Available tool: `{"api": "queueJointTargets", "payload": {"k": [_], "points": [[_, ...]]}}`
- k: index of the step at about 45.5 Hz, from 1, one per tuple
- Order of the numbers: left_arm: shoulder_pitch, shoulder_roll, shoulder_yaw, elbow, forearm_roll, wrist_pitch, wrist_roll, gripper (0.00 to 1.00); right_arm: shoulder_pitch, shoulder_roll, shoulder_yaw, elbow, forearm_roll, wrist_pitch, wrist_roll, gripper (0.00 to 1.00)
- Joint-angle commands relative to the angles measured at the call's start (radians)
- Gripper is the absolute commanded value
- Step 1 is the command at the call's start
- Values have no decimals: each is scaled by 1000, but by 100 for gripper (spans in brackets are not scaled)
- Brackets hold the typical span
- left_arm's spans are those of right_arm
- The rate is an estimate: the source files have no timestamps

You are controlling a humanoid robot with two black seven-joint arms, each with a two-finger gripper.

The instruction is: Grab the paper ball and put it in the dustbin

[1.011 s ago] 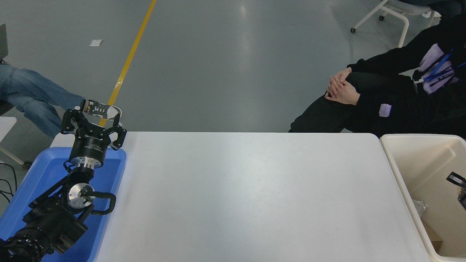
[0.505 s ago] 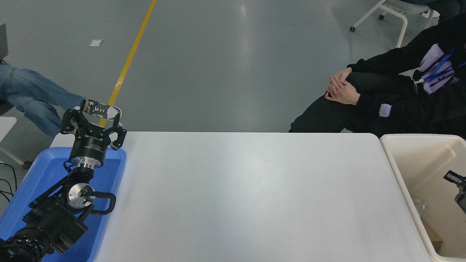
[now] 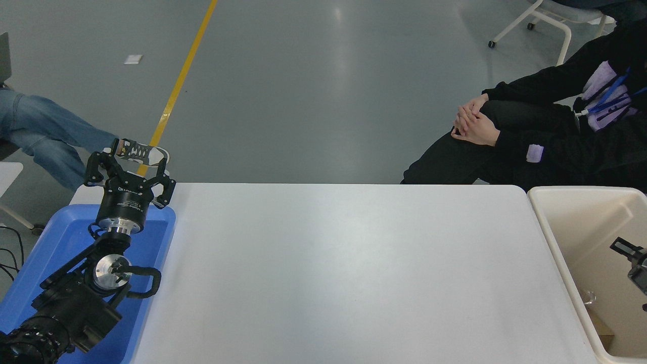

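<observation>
I count one white table, smooth and matte, one shallow blue plastic tray and one deep cream dustbin with a thick rim. My left gripper sits parked over the tray, jaws spread wide. My right gripper barely shows above the bin; I cannot tell its jaws. The paper ball I cannot make out.
</observation>
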Motion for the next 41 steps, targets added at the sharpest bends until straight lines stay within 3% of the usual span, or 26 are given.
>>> {"api": "queueJointTargets", "payload": {"k": [1,41], "points": [[0,0,0,0,0,-1,-1,99,66,-57,-3,125,-4,0,-1,61],[0,0,0,0,0,-1,-1,99,322,-210,-26,473,-11,11,-1,67]]}}
